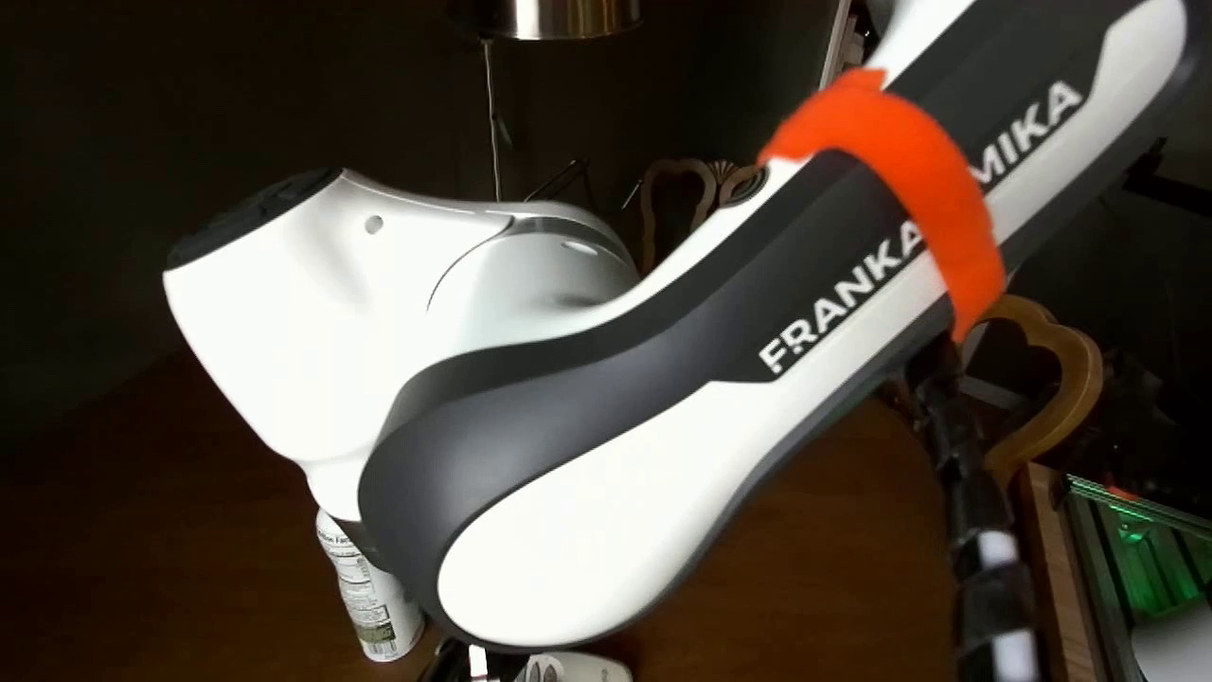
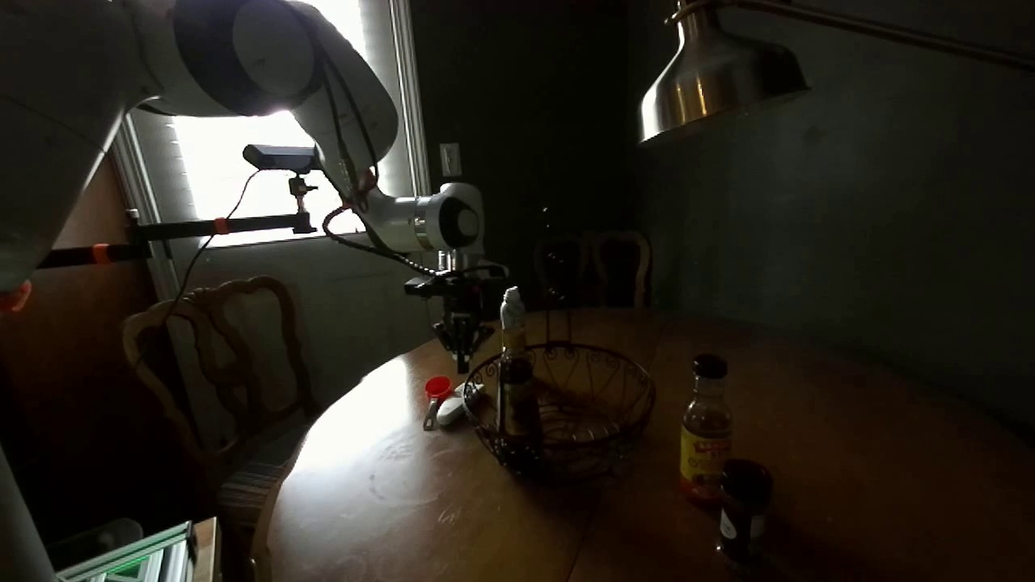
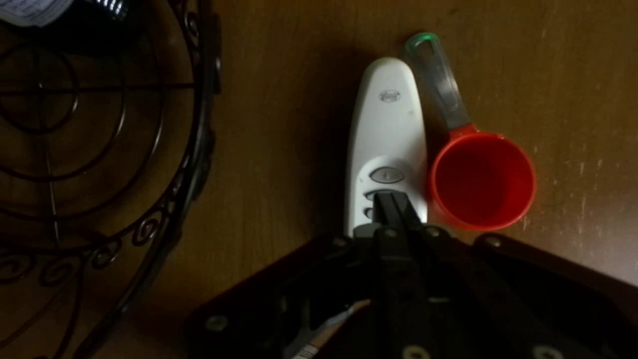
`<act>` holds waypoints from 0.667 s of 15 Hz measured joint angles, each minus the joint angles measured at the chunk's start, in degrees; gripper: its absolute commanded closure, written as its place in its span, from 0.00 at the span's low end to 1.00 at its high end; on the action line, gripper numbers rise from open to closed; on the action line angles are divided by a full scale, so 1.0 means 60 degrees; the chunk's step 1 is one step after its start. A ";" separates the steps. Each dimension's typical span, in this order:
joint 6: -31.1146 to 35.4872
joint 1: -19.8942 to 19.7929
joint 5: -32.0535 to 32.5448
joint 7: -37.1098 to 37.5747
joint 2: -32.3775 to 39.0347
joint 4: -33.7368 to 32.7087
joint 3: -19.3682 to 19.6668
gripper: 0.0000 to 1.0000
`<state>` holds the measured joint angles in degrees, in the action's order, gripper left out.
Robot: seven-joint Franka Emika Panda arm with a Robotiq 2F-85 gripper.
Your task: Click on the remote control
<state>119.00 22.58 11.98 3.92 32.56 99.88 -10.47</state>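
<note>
The jaws, closed tip to tip, hang over the buttons (image 3: 387, 174) of the remote (image 3: 388, 129), which lies on the bench (image 2: 388, 485) just beside the scoop (image 3: 482, 180). An open strip of bench parts the remote from the basket (image 3: 201, 109); another runs from the scoop to the bench's curved edge.

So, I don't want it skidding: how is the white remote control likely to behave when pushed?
The remote control looks like rigid plastic, so it probably won't flex under the gripper. Lying flat on the table, it seems unlikely to tip or roll. Looking smooth, it may slide if pushed sideways, perhaps into the red cup beside it.
</note>
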 measured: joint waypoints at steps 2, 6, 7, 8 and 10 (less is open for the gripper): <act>0.0000 -0.0026 -0.0136 0.0035 -0.0219 0.0206 -0.0028 0.73; 0.0000 -0.0236 -0.0706 0.0023 -0.0960 0.0896 -0.0143 0.44; 0.0000 -0.0301 -0.0804 0.0023 -0.1234 0.1128 -0.0151 0.37; 0.0000 -0.0373 -0.0840 0.0024 -0.1538 0.1376 -0.0152 0.31; 0.0000 -0.0535 -0.0842 0.0036 -0.2250 0.1932 -0.0146 0.15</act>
<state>119.00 19.36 6.93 4.13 19.06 111.47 -11.35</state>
